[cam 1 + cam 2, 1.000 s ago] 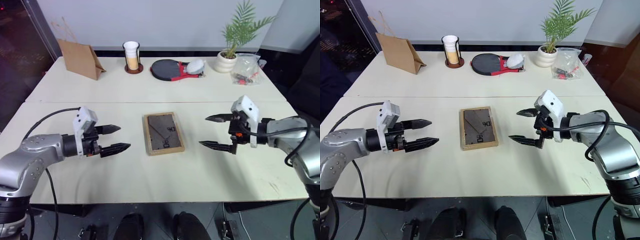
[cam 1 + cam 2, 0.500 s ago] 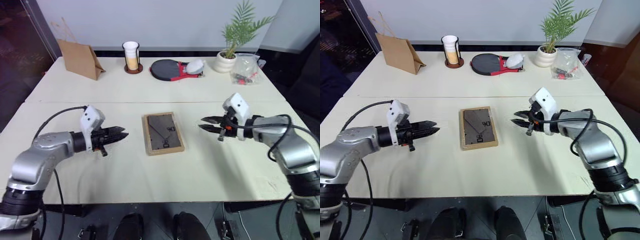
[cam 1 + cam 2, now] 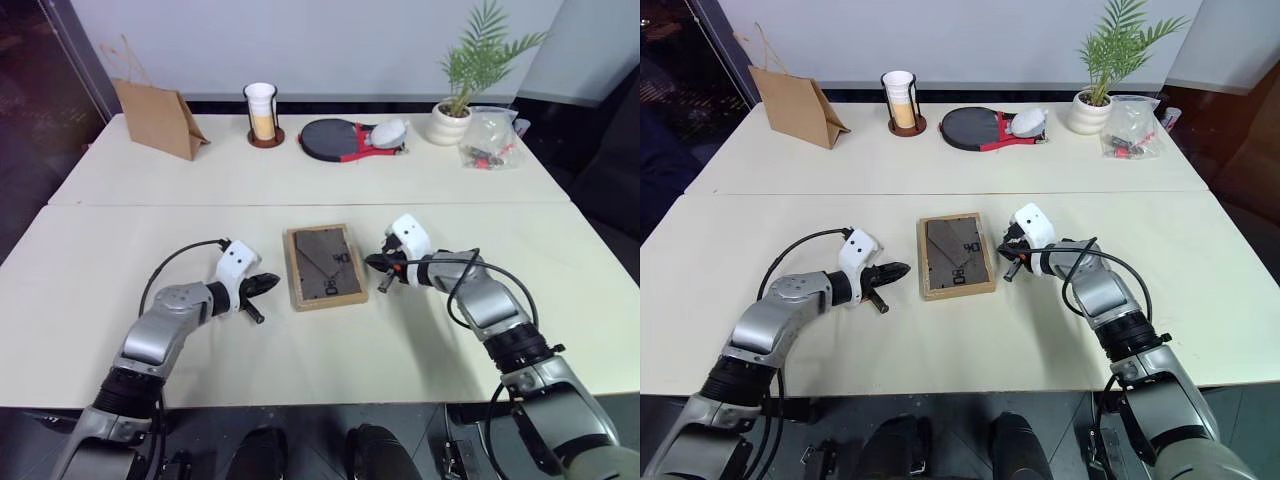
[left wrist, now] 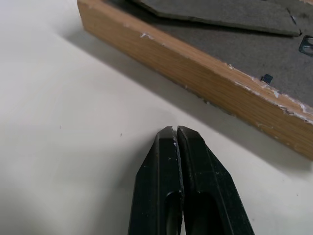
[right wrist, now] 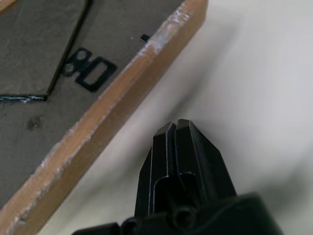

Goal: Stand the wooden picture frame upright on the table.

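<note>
The wooden picture frame lies flat on the table, dark grey back facing up, near the middle of the front slab. My left gripper is shut and empty, its tips low over the table just left of the frame's left edge. My right gripper is also shut and empty, its tips close beside the frame's right edge. In both wrist views a narrow strip of tabletop separates the closed fingers from the wood.
Along the back of the table stand a brown paper bag, a cup in a holder, a table tennis paddle, a potted plant and a plastic bag. A seam crosses the tabletop.
Both grippers went from open to shut and dropped inward toward the frame, ending close against its left and right edges. The frame has not moved.
</note>
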Controlling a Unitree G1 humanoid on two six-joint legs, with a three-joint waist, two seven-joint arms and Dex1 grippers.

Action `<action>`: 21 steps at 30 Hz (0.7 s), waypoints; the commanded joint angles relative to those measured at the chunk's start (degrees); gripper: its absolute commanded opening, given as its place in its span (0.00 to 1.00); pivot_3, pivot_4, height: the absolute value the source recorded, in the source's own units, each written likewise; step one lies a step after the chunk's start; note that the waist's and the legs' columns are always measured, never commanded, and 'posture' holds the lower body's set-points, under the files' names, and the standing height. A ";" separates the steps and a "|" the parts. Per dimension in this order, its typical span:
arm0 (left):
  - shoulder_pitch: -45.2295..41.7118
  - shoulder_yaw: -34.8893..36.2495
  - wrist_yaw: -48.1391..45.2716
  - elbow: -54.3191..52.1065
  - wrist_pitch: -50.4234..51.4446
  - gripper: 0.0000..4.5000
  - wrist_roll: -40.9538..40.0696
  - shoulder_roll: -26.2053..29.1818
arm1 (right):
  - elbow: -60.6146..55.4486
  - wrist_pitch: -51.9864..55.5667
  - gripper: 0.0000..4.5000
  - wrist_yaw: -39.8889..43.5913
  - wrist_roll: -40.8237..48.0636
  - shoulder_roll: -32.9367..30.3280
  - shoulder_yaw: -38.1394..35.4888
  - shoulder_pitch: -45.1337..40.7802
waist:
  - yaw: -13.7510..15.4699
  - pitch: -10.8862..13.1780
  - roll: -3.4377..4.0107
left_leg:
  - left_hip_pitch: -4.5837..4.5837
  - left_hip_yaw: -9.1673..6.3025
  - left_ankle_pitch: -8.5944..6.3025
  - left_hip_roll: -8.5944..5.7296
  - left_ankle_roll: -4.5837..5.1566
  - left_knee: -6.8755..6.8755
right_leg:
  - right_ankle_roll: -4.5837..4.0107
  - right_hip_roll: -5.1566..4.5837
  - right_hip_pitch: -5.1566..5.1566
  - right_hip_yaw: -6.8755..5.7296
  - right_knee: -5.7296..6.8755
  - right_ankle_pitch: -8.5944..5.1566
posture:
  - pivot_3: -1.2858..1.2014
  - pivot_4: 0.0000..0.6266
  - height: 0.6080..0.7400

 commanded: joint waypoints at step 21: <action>8.57 3.22 -1.33 -14.81 10.72 0.02 -2.08 4.85 | -20.56 12.08 0.01 3.79 -1.18 0.85 5.13 8.24 | -0.25 -0.17 -0.02 | 0.09 -0.05 -0.02 0.13 0.02 -0.01 | -0.02 -0.03 0.07 -0.01 0.02 -0.01 | 0.52 0.24 1.00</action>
